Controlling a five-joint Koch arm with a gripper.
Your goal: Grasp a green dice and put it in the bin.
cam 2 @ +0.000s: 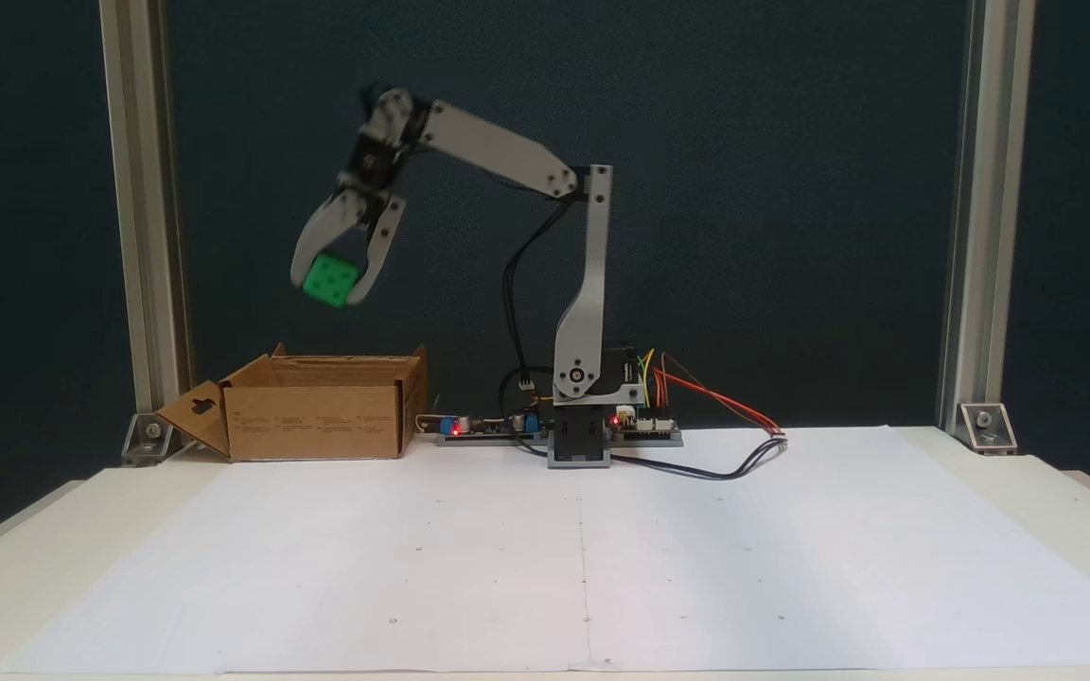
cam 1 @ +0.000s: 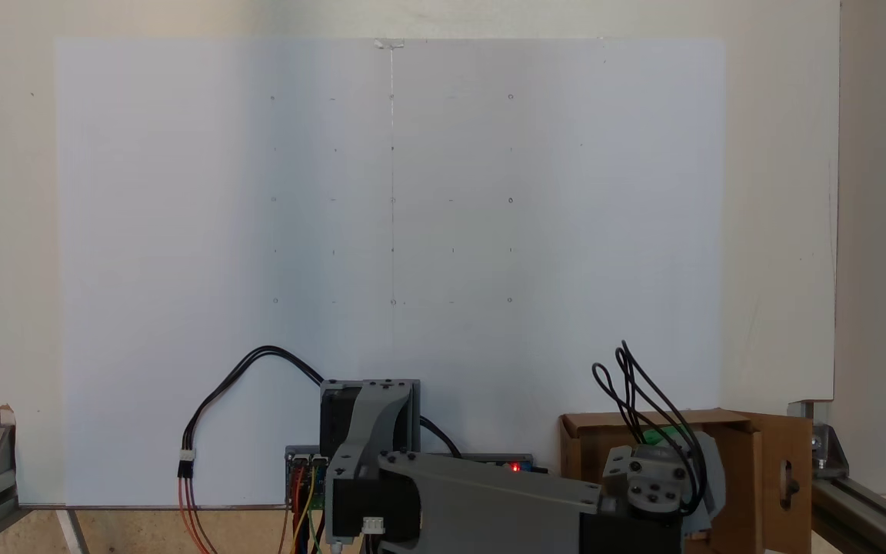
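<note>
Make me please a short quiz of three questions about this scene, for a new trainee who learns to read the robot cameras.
1. True or false: the green dice rests on the white paper sheet.
2. Where is the gripper relative to the bin in a fixed view? A) inside it B) above it, apart from it C) beside it on the table
3. Fill in: the bin's side flap has a ____-shaped cutout.

Key:
1. False; the dice is held in the air between the gripper's fingers.
2. B
3. keyhole
</note>
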